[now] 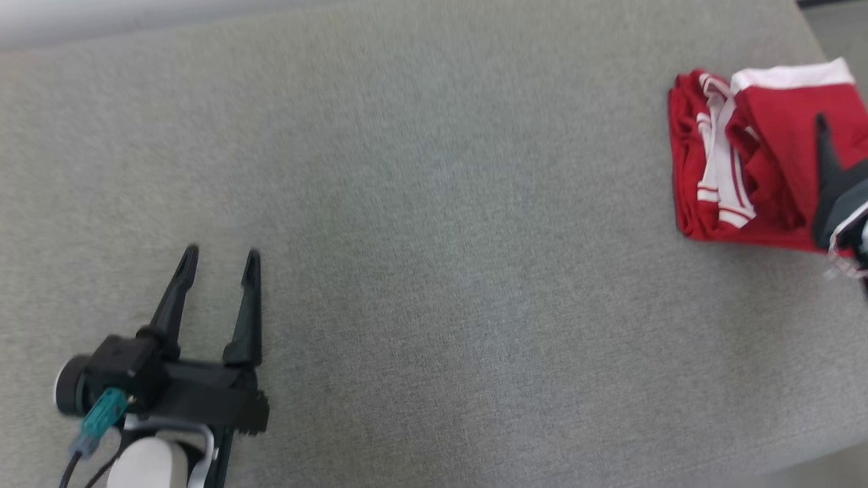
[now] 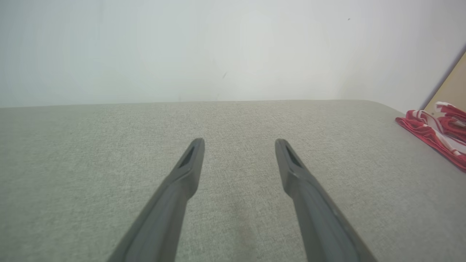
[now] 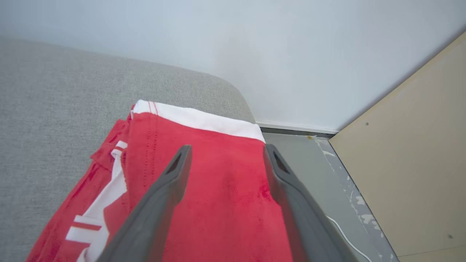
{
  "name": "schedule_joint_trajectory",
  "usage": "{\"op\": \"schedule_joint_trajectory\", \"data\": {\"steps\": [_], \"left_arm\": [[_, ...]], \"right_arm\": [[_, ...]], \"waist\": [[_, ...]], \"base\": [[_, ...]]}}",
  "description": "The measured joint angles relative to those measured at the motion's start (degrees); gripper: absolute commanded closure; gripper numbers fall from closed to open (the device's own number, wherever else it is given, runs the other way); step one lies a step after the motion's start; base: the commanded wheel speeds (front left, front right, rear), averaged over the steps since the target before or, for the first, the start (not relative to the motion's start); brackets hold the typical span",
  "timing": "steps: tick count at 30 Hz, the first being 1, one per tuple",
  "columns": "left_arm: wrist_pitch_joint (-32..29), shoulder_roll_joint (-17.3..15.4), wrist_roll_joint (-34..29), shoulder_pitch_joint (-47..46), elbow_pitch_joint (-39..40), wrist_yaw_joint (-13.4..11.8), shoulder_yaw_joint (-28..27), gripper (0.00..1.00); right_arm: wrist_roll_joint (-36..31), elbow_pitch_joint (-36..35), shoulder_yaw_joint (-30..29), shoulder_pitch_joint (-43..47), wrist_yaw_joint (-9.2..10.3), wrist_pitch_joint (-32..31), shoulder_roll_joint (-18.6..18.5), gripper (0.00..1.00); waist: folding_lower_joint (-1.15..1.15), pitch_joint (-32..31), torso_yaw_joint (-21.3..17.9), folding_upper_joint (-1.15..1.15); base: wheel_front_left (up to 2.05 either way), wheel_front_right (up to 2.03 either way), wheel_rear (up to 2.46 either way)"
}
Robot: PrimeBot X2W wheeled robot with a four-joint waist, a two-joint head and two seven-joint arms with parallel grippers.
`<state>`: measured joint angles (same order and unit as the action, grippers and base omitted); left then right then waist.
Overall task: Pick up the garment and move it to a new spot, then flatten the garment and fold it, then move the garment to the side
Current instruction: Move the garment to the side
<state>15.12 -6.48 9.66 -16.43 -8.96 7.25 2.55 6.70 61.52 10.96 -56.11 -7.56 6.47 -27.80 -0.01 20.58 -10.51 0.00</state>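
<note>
Folded garment (image 1: pixel 766 163) at grey worktop's (image 1: pixel 434 203) right edge. Right wrist view adds: right gripper (image 3: pixel 224 154) jaws spread over it, floor (image 3: pixel 309 163), beige panel (image 3: pixel 411 153), wall (image 3: pixel 255 54). Left gripper (image 1: pixel 220 256) jaws spread, well apart.

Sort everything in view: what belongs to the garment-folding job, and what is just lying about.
Job: red-and-white garment, grey fabric surface, left gripper, right gripper.
Lying about: beige panel, white cable, grey floor, white wall.
</note>
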Motion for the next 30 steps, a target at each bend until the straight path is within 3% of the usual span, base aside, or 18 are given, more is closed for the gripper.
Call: {"op": "schedule_joint_trajectory", "data": {"steps": [7,16,23,30], "left_arm": [[0.0,0.22,0.96,5.29,-2.53,-0.66,-3.79,0.0],[0.0,0.09,1.16,12.79,-5.2,-0.68,-6.91,0.0],[0.0,0.82,1.12,15.63,-5.67,-0.76,-8.08,0.0],[0.0,1.7,1.1,17.31,-5.99,-0.78,-9.39,0.0]], "right_arm": [[5.13,-6.42,-1.98,10.32,0.0,6.32,5.08,0.0],[10.4,-21.64,-5.67,29.77,0.0,7.13,8.53,0.0],[9.27,-31.6,-9.56,39.14,0.0,6.37,11.41,0.0],[6.8,-37.89,-9.72,45.67,0.0,5.1,14.72,0.0]], "waist": [[-0.01,-7.05,0.64,-0.01],[-0.02,-17.4,1.95,-0.02],[-0.02,-22.19,3.67,-0.02],[-0.01,-24.8,5.85,-0.01]], "base": [[0.0,0.0,0.0],[0.0,0.0,0.0],[0.0,0.0,0.0],[0.0,0.0,0.0]]}}
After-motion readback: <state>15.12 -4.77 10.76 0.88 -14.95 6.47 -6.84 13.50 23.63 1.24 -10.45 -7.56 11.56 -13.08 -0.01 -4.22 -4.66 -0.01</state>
